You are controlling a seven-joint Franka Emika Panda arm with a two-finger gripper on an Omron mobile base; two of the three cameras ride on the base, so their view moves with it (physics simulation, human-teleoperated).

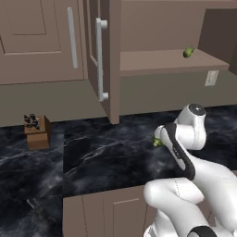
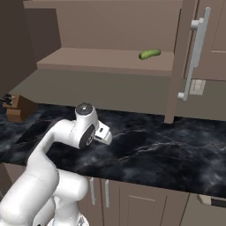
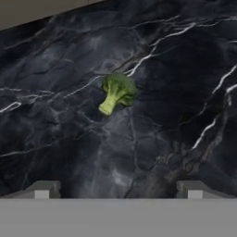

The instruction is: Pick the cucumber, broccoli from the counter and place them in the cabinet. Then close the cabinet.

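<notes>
Lying on the counter, the broccoli sits beyond wide-open, empty jaws.

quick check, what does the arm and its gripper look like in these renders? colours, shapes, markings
The arm is glossy white with rounded, bulbous links and black bands at the joints; one joint cap is a dark disc ringed in grey. No cables or logos visible. The gripper shows two small blocky grey fingertips with paler square pads.
</notes>
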